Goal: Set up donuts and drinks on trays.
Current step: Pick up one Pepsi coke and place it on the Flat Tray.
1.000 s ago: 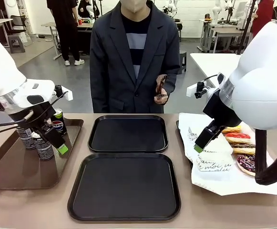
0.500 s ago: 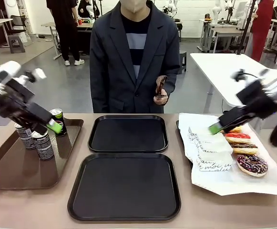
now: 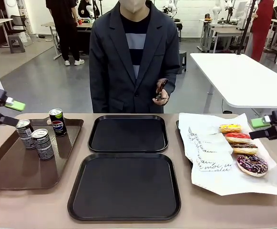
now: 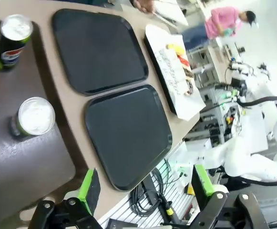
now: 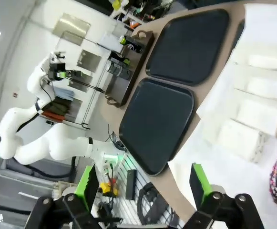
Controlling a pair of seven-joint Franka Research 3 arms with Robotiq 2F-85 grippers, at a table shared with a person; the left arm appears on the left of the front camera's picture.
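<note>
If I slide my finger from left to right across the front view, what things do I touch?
left gripper → Pepsi cans → black trays → donuts → right gripper

Bright, even overhead light keeps the front view sharp, with faint shadows and a soft sheen on the black trays (image 3: 127,134). Both wrist views bend at the edges; the cans (image 4: 33,117) glare, and the white paper (image 5: 267,21) washes out.
</note>
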